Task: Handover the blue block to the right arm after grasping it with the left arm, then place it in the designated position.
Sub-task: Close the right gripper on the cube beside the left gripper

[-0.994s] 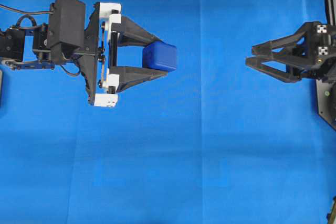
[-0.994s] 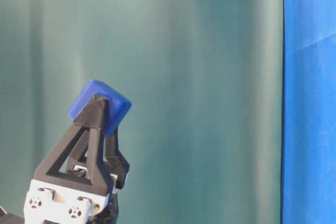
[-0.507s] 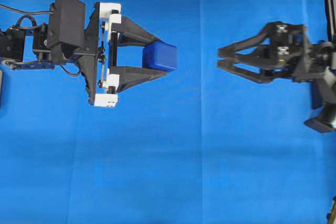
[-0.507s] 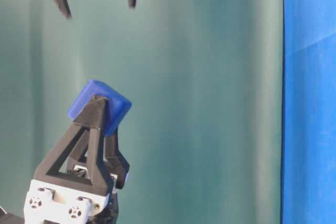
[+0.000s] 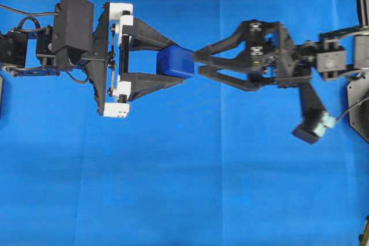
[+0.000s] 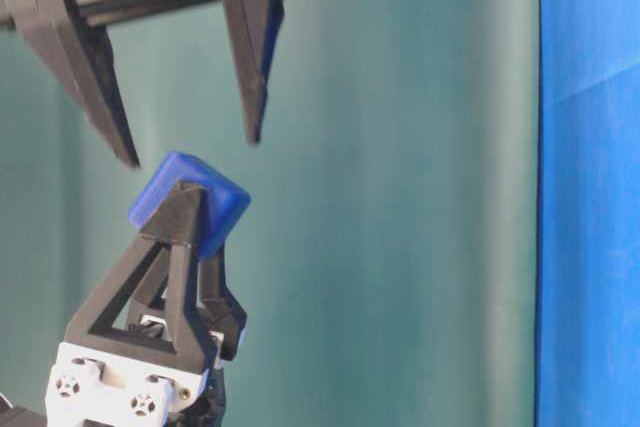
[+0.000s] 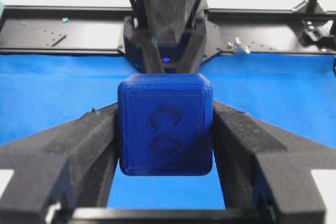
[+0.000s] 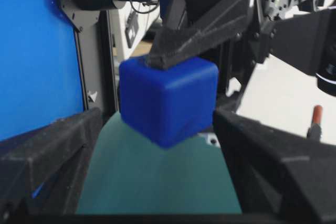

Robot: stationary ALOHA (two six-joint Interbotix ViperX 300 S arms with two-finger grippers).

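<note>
I have the blue block (image 5: 176, 62) pinched between the jaws of my left arm (image 5: 74, 33). They stand about half closed, one finger on each of two opposite faces, and the block sits at the finger ends with its far half sticking out free. It hangs in the air above the blue cloth (image 5: 184, 188) that covers the bench, touching nothing but my own fingers (image 7: 84, 145).

So the first part is done: the block is grasped and held out for the pass. The handover itself is not.

My right arm (image 5: 323, 61) has its jaws spread wide, nothing in them, and the right gripper (image 5: 199, 63) has its tips right at the exposed end of the block. In the overhead view the tips seem to meet the block's edge (whether they actually touch it I cannot tell); the table-level view shows them just short of it, one to each side. From the right wrist the block sits centred between the two spread fingers (image 8: 47, 150).

Left to do, as I judge it: slide the right jaws over the free faces, close them, let go with the left, then carry the block to its designated position, which I cannot pick out in any view.
</note>
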